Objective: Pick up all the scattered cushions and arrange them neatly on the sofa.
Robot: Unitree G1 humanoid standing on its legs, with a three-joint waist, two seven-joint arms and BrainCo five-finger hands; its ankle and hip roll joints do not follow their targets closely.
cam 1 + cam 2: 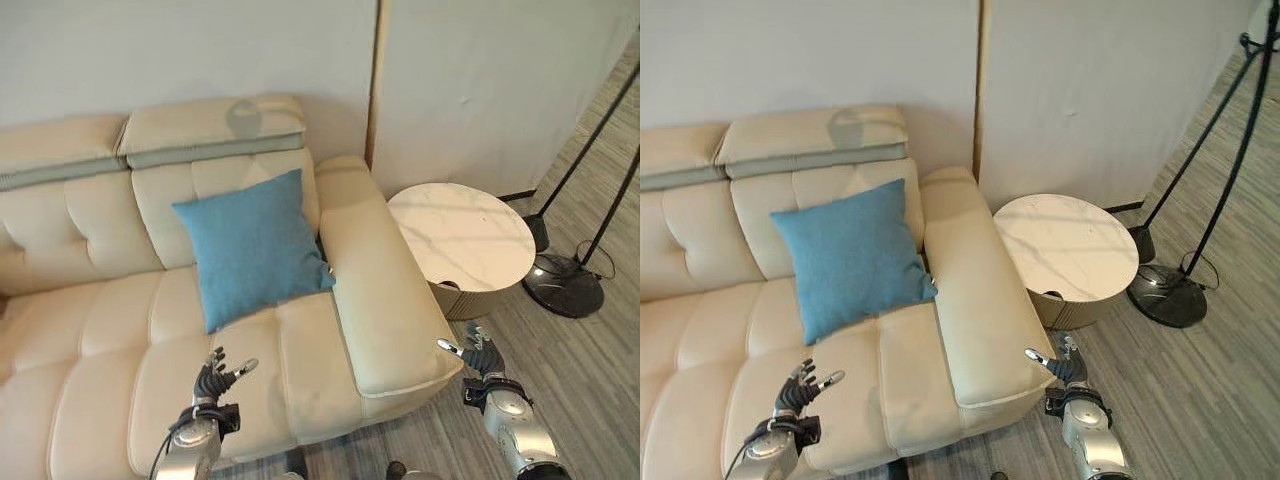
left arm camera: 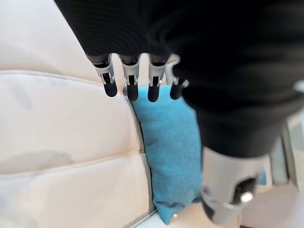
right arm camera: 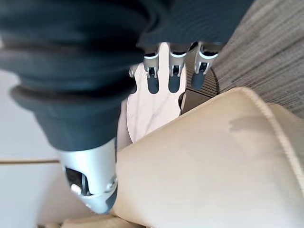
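A blue cushion (image 1: pixel 255 247) leaned upright against the back of the cream sofa (image 1: pixel 90 330), tucked into the corner just beside the armrest (image 1: pixel 385 290). The left hand (image 1: pixel 213 378) hung over the seat in front of the cushion, fingers loosely spread and holding nothing; its wrist camera looked past the dark fingertips (image 2: pixel 132 91) at the cushion's edge along a seam. The right hand (image 1: pixel 482 359) hovered over the floor just beyond the armrest's front end, fingers relaxed and empty. Its wrist camera caught the round marble side table (image 3: pixel 154 107) past the fingers, while the head views also took in black lamp stands (image 1: pixel 565 284) on the wood floor (image 1: pixel 600 370).
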